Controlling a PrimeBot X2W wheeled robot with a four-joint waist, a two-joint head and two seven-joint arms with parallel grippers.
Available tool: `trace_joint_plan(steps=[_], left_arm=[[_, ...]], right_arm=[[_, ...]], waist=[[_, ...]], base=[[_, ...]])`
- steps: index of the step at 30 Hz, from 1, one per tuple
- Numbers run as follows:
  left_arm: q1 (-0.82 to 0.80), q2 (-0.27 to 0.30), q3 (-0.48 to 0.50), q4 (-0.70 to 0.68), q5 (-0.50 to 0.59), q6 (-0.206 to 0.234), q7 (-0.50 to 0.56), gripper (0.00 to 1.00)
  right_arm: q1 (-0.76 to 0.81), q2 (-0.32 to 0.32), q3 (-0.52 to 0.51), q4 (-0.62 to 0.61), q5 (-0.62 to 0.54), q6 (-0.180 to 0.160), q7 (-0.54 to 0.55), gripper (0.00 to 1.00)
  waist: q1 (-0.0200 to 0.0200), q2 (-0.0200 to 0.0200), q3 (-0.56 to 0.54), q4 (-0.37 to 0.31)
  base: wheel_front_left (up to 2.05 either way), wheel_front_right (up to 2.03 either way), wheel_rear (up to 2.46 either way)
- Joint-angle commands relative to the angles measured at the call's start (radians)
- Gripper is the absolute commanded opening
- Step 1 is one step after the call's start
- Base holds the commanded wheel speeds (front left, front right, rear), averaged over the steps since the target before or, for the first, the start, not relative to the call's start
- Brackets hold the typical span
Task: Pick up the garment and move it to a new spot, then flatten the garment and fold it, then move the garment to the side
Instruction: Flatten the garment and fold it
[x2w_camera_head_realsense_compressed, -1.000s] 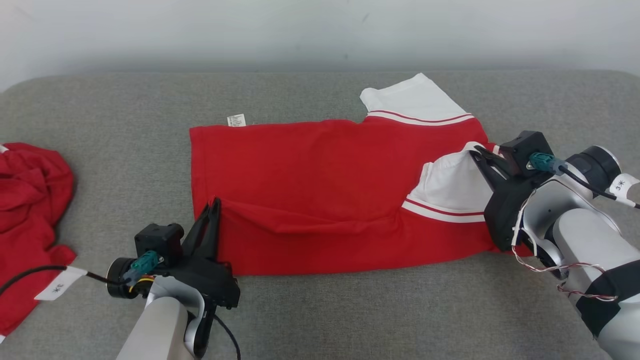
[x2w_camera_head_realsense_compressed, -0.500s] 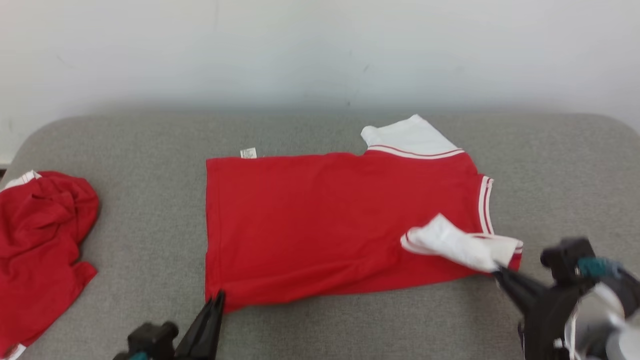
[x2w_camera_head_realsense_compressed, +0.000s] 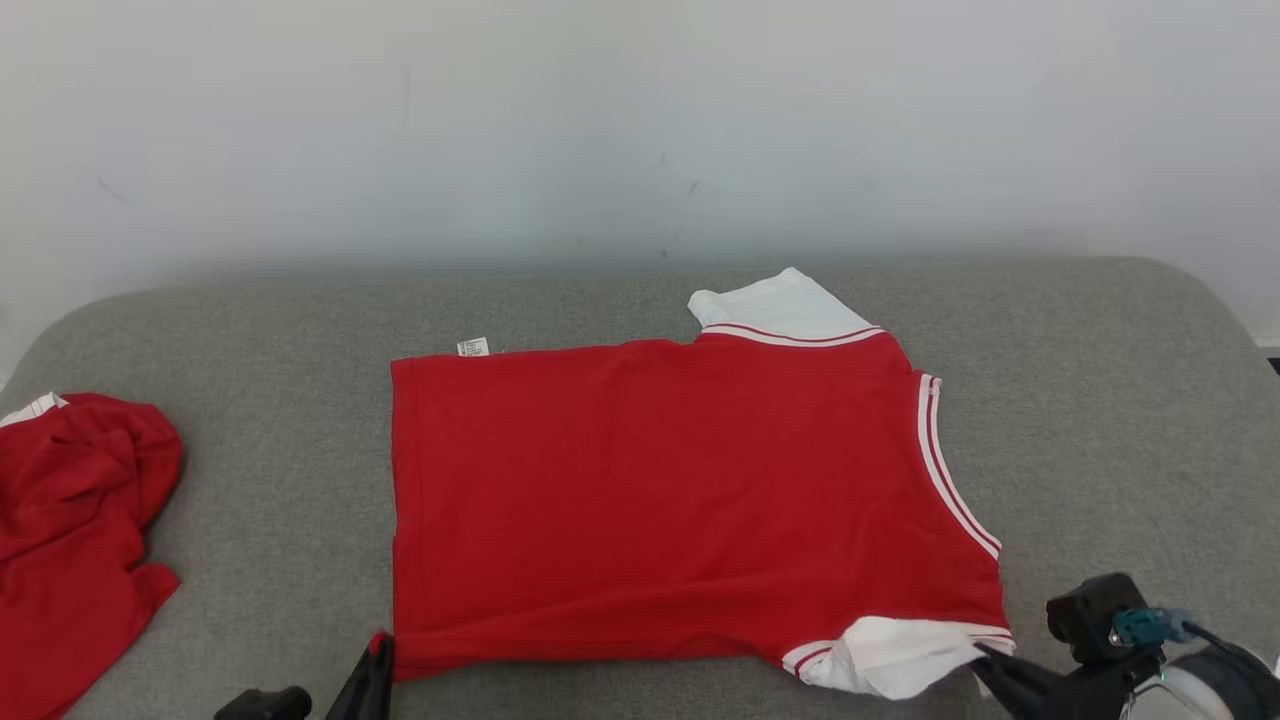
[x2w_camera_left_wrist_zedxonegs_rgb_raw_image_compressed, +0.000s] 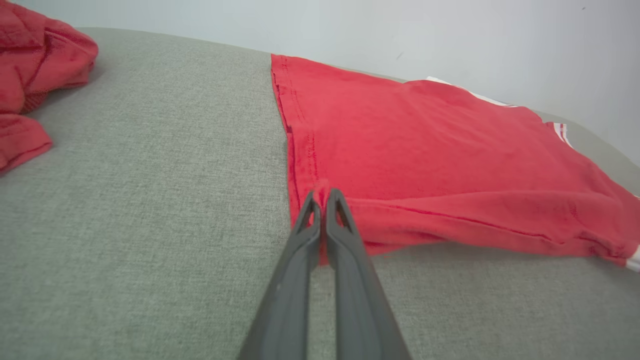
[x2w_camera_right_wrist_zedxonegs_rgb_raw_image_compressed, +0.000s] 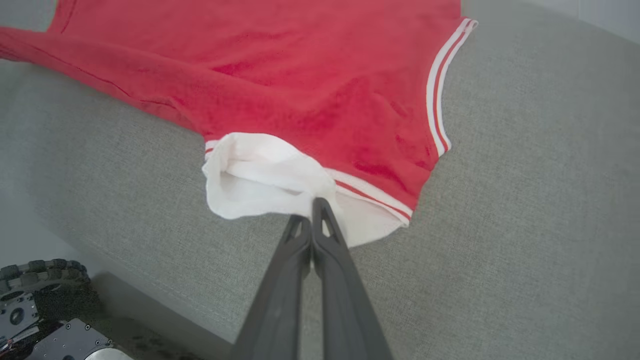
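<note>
Red garment (x2w_camera_head_realsense_compressed: 650, 500) with white sleeves is laid out flat near the middle of a grey fabric surface (x2w_camera_head_realsense_compressed: 1100, 400). Its hem (x2w_camera_left_wrist_zedxonegs_rgb_raw_image_compressed: 295, 125) is turned toward the robot's left and its neck end toward the right. The far sleeve (x2w_camera_head_realsense_compressed: 775, 305) is spread flat at the edge nearest the pale wall (x2w_camera_head_realsense_compressed: 640, 120). The near sleeve (x2w_camera_head_realsense_compressed: 880, 665) is bunched at the near right corner. A small white label (x2w_camera_head_realsense_compressed: 472, 347) is seen sticking out at the far corner of the hem. In the left wrist view a low ridge of cloth is raised along the near edge.

The left gripper (x2w_camera_left_wrist_zedxonegs_rgb_raw_image_compressed: 322, 192) is clenched on the near corner of the hem, and a sliver of red cloth is seen between its two dark fingers. The right gripper (x2w_camera_right_wrist_zedxonegs_rgb_raw_image_compressed: 312, 210) is pressed shut at the edge of the near sleeve. White cloth appears to be pinched between its tips, though the contact is partly hidden by the fingers themselves. Both grippers are held low at the near edge of the surface.

A second red piece of clothing (x2w_camera_head_realsense_compressed: 80, 520) is left crumpled at the left end of the surface, well apart from the spread garment. In the right wrist view, a treaded wheel (x2w_camera_right_wrist_zedxonegs_rgb_raw_image_compressed: 35, 267) and a metal plate (x2w_camera_right_wrist_zedxonegs_rgb_raw_image_compressed: 70, 342) are made out below the surface's near edge.
</note>
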Motion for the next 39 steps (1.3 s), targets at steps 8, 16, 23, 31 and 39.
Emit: trace_joint_plan(steps=[8,16,23,31,39], left_arm=[[-0.080,-0.036,-0.019,0.004,0.037,0.001,-0.004,0.00],[-0.170,-0.066,-0.074,0.036,0.045,0.001,-0.004,0.00],[-0.247,-0.099,-0.060,0.121,0.046,0.018,-0.004,0.00],[-0.338,-0.119,-0.041,0.178,0.055,0.042,-0.005,0.00],[-0.396,-0.128,-0.031,0.251,0.066,0.065,-0.004,0.00]], right_arm=[[-0.188,-0.018,0.039,0.061,-0.036,-0.002,-0.077,0.00],[-0.385,-0.016,0.116,0.252,-0.056,-0.002,-0.182,0.00],[-0.530,0.012,0.198,0.429,-0.085,-0.002,-0.291,0.00],[-0.689,0.077,0.228,0.610,-0.101,-0.002,-0.398,0.00],[-0.793,0.118,0.266,0.765,-0.129,-0.002,-0.485,0.00]], waist=[[0.0002,0.0000,0.030,0.006],[0.0002,0.0000,0.074,0.035],[0.0002,0.0000,0.107,0.062],[0.0002,0.0000,0.157,0.061],[0.0002,0.0000,0.170,0.066]], base=[[0.00,0.00,0.00],[0.00,0.00,0.00],[0.00,0.00,0.00],[0.00,0.00,0.00],[0.00,0.00,0.00]])
